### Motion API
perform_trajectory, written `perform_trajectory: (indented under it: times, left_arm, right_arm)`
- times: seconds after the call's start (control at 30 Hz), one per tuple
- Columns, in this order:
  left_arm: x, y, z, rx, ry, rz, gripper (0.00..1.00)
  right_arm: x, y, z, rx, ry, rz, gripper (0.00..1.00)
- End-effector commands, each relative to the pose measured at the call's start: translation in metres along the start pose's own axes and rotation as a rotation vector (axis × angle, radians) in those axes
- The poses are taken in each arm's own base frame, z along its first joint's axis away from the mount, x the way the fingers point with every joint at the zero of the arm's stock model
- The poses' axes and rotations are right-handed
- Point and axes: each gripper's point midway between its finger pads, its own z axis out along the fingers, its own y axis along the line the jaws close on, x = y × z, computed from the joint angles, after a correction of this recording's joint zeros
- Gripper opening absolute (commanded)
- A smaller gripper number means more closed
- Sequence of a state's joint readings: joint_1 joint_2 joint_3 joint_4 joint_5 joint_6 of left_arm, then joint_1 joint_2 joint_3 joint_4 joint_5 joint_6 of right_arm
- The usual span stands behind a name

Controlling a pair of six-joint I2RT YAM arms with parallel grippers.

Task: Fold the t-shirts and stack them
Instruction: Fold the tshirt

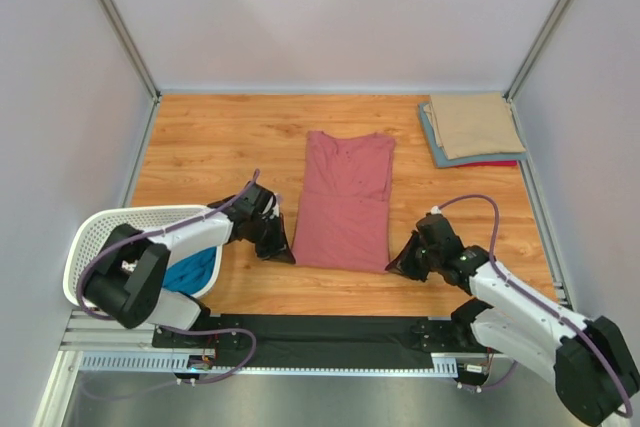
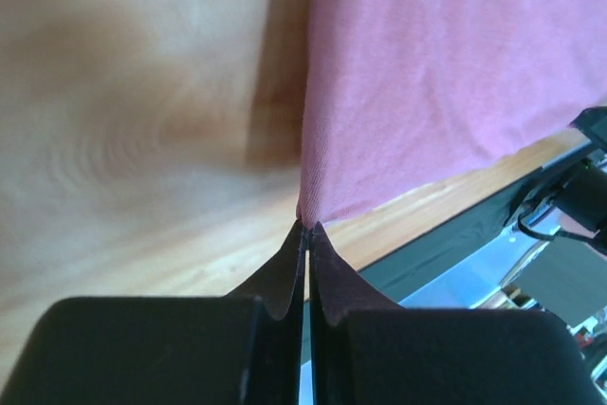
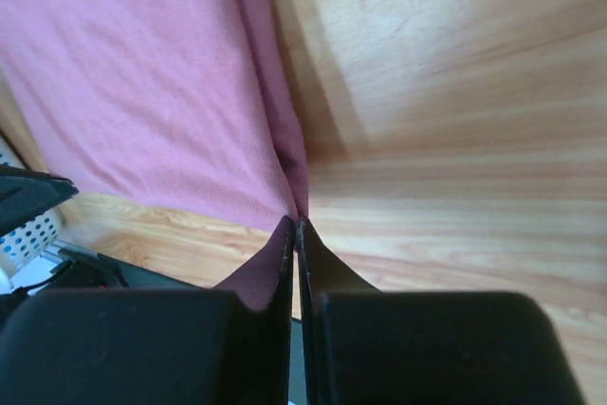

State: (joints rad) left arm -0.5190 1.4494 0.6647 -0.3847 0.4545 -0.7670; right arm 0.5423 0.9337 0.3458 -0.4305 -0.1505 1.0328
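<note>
Lying in a long narrow shape at the middle of the tabletop [image 1: 215, 142] in the top view, the dusty rose t-shirt [image 1: 347, 202] runs from 12 to 6 o'clock. The left tool [image 1: 283, 252] sits at the shirt's 7 o'clock corner and the right tool [image 1: 398, 265] at its 5 o'clock corner, both low against the wood. Toward 2 o'clock, well apart from it, a folded tan t-shirt [image 1: 475, 125] tops a stack, with a grey-blue t-shirt [image 1: 440, 155] under it and a red t-shirt [image 1: 497, 163] showing at the bottom edge. At 8 o'clock a white basket [image 1: 95, 237] holds a teal t-shirt [image 1: 192, 272]

In the left wrist view the left tool [image 2: 305, 230] is pinched closed on the very corner of the dusty rose t-shirt [image 2: 446, 64], whose cloth spreads away toward 1 o'clock over the blurred tabletop [image 2: 142, 92]

In the right wrist view the right tool [image 3: 296, 225] is likewise clamped on a corner of the dusty rose t-shirt [image 3: 142, 73], the cloth fanning toward 11 o'clock, bare tabletop [image 3: 455, 92] at 2 o'clock
</note>
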Motion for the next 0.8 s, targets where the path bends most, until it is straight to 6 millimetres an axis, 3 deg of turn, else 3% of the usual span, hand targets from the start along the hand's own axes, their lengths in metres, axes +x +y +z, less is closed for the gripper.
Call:
perform_trajectory:
  times: [0.0, 0.13, 0.4, 0.53, 0.7, 0.73, 0.77]
  left_arm:
    - [0.017, 0.005, -0.011, -0.046, -0.008, -0.044, 0.0]
    - [0.03, -0.005, -0.029, -0.033, -0.042, -0.028, 0.0]
    - [0.02, -0.024, -0.053, -0.03, -0.099, -0.011, 0.0]
    - [0.005, -0.036, -0.068, -0.053, -0.145, 0.01, 0.0]
    - [-0.02, -0.051, -0.081, -0.113, -0.179, 0.057, 0.0]
    - [-0.031, -0.065, -0.091, -0.099, -0.208, 0.073, 0.0]
    - [-0.038, -0.067, -0.093, -0.117, -0.22, 0.085, 0.0]
  right_arm:
    - [0.005, -0.003, -0.018, -0.016, -0.009, -0.05, 0.0]
    - [0.011, -0.001, -0.038, -0.037, -0.014, -0.064, 0.0]
    - [-0.006, 0.035, -0.073, -0.134, -0.092, -0.098, 0.0]
    - [-0.018, 0.048, -0.084, -0.141, -0.135, -0.114, 0.0]
    - [-0.045, 0.066, -0.094, -0.105, -0.221, -0.151, 0.0]
    - [-0.053, 0.077, -0.102, -0.118, -0.243, -0.18, 0.0]
    - [-0.062, 0.078, -0.103, -0.094, -0.27, -0.187, 0.0]
